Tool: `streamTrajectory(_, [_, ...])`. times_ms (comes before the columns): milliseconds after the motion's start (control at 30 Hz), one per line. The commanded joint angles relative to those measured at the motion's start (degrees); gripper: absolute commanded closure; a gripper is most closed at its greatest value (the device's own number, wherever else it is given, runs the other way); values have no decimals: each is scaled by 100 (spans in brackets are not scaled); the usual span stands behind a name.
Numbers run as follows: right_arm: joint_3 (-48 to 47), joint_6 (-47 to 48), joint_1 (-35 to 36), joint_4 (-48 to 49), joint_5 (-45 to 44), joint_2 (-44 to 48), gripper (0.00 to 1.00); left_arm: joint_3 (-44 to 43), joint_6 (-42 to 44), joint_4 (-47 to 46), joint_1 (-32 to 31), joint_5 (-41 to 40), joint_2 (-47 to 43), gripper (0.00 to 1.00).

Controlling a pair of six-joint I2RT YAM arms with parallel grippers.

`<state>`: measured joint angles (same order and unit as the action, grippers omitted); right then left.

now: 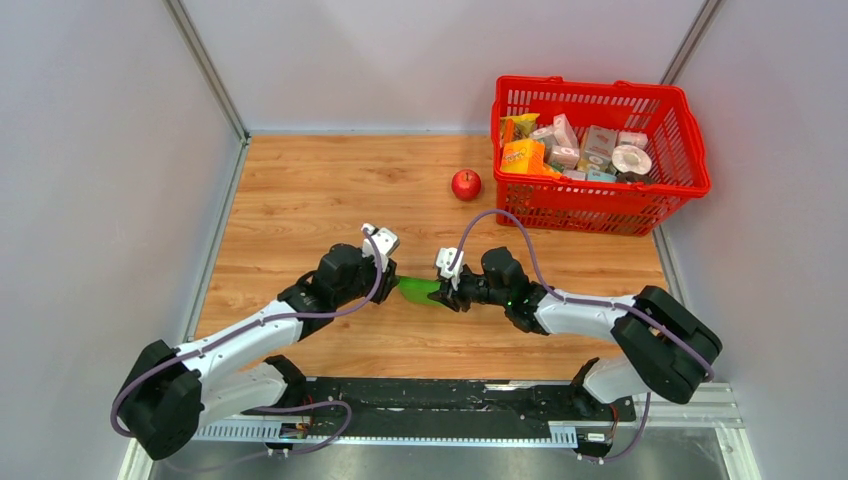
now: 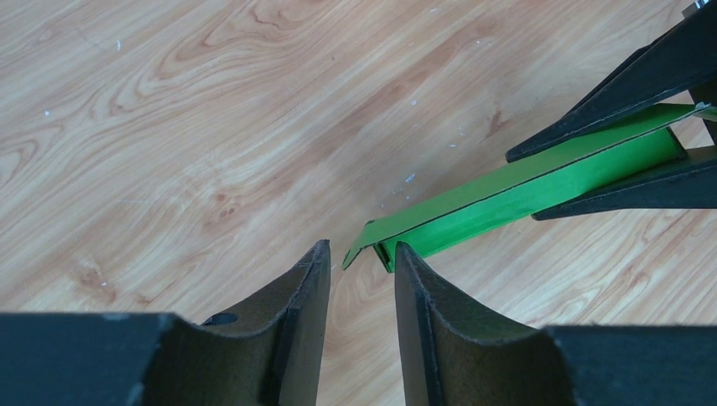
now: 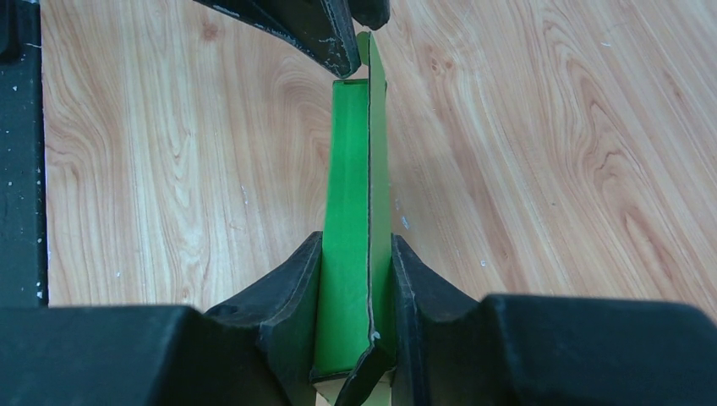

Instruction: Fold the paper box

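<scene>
The paper box (image 1: 418,290) is a bright green, opened-up cardboard box held above the wooden table between my two grippers. My right gripper (image 1: 447,295) is shut on one end of it; in the right wrist view the box (image 3: 355,194) stands edge-on between the jaws of that gripper (image 3: 355,245). My left gripper (image 1: 388,283) is at the box's other end. In the left wrist view its jaws (image 2: 361,247) are a little apart, and the box's bent end flap (image 2: 359,245) lies just at the fingertips, not pinched. The box body (image 2: 524,190) runs away to the right gripper.
A red apple (image 1: 466,184) lies on the table beyond the grippers. A red basket (image 1: 600,90) with several small printed packages (image 1: 580,150) stands at the back right. Grey walls close the table on the left, back and right. A black rail (image 1: 430,395) runs along the near edge.
</scene>
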<state>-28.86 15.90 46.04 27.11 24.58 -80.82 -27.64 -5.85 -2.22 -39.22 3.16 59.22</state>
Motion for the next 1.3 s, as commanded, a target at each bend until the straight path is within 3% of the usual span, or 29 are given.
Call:
streamTrajectory(0, [30, -8, -25, 198, 38, -101, 85, -303, 224, -139, 46, 71, 98, 58])
streamTrajectory(600, [3, -43, -34, 224, 21, -189, 86, -523, 163, 10, 99, 220, 344, 89])
streamTrajectory(933, [-67, -61, -34, 171, -94, -286, 87, -945, -566, 371, 99, 896, 494, 93])
streamTrajectory(1033, [-49, -78, -43, 207, -85, -251, 87, -893, -628, 284, 90, 906, 547, 95])
streamTrajectory(1067, [-49, -87, -43, 198, -76, -250, 87, -910, -672, 266, 99, 897, 564, 100])
streamTrajectory(1267, [-58, -131, -43, 224, -58, -268, 87, -980, -1023, 248, 99, 968, 766, 100])
